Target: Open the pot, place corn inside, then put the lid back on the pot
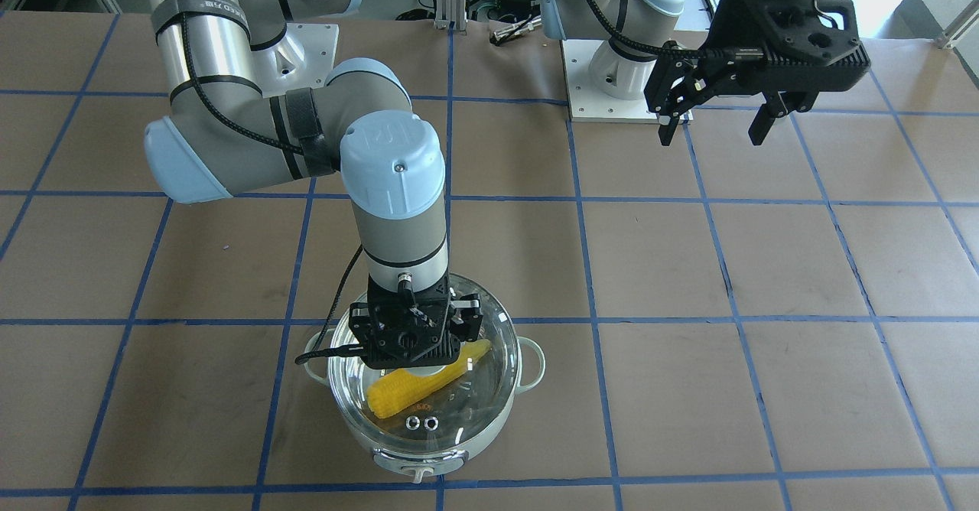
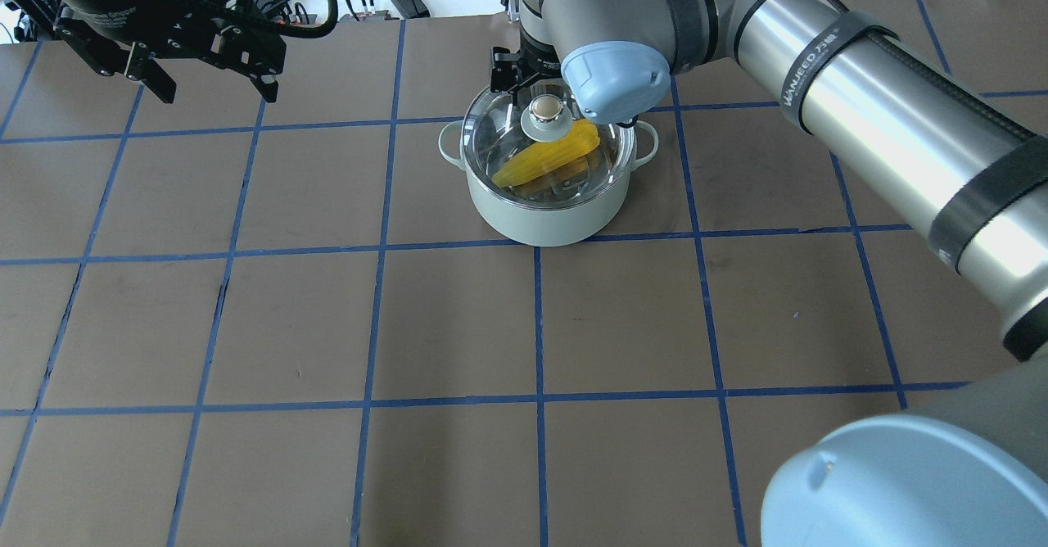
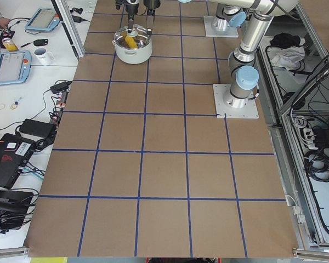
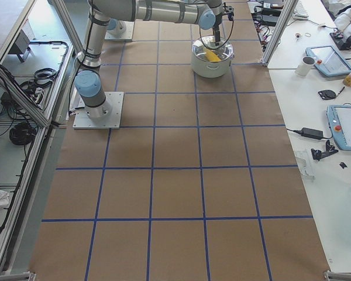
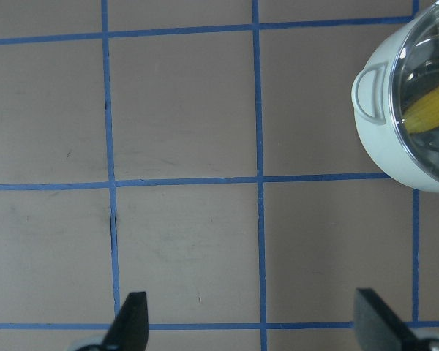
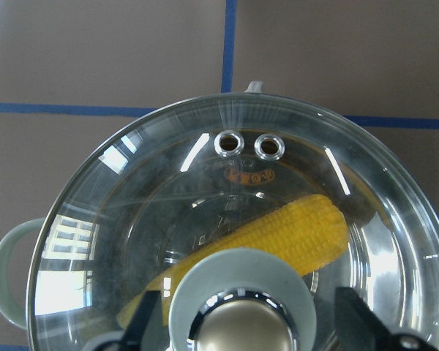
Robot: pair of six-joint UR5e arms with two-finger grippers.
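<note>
And there was the corn (image 2: 544,160), lying on a slant inside the pot (image 2: 540,221), its pointed end toward the left in the overhead view. The lid (image 2: 544,115) sat on the pot's rim, and the yellow cob showed plainly through the clear glass. Two small metal vent rings sat on the side of the dome facing away from the robot. The pot stood on the far middle of the counter (image 2: 327,326), just left of a blue tape line, loop handles out to left and right.

Right above it was the right gripper (image 6: 247,311), pointing straight down over the lid's knob. Its fingers (image 6: 148,323) were spread on either side of the knob and clear of it, so released, holding nothing.

Way over at the far left was the left gripper (image 1: 713,130), hanging above bare counter, well apart from the pot. Its fingers (image 5: 130,322) were spread wide too, with nothing between them.
</note>
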